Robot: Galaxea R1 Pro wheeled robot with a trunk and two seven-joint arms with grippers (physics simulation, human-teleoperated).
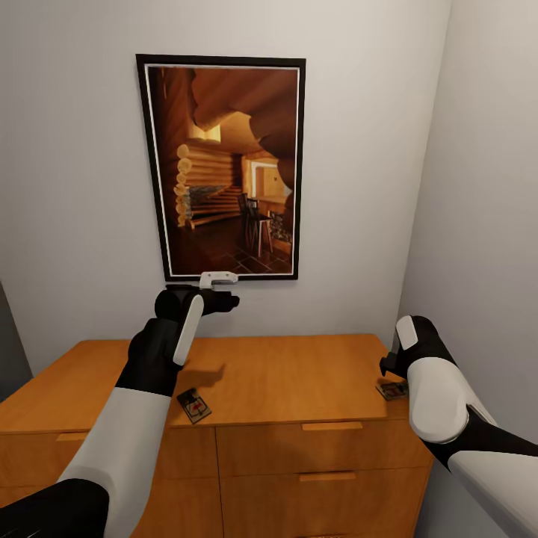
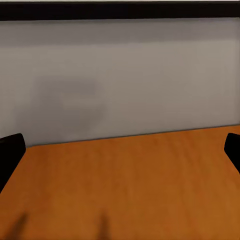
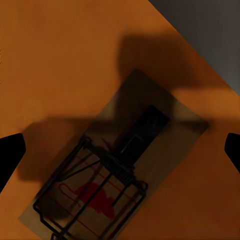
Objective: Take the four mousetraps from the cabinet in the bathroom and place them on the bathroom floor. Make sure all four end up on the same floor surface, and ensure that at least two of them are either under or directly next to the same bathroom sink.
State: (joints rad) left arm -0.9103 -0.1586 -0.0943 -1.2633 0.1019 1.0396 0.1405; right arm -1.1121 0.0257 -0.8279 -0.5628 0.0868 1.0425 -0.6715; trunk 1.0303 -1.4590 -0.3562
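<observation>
The orange-brown cabinet [image 1: 299,373] stands against the wall, its flat top in reach of both arms. One mousetrap [image 1: 194,406] lies near the top's front edge, just right of my left forearm. A second mousetrap [image 1: 392,389] lies at the top's right front corner. My right gripper [image 1: 387,368] hovers open directly over it. In the right wrist view that mousetrap [image 3: 115,170] lies between the spread black fingertips [image 3: 10,152], untouched. My left gripper [image 1: 228,301] is raised above the back of the cabinet top, open and holding nothing; its wrist view looks over the bare cabinet top [image 2: 130,185].
A framed picture of a log cabin interior [image 1: 222,168] hangs on the wall above the cabinet. A side wall [image 1: 478,224] closes in tightly on the right of the cabinet. Drawer fronts with flat handles [image 1: 332,426] face me below the top.
</observation>
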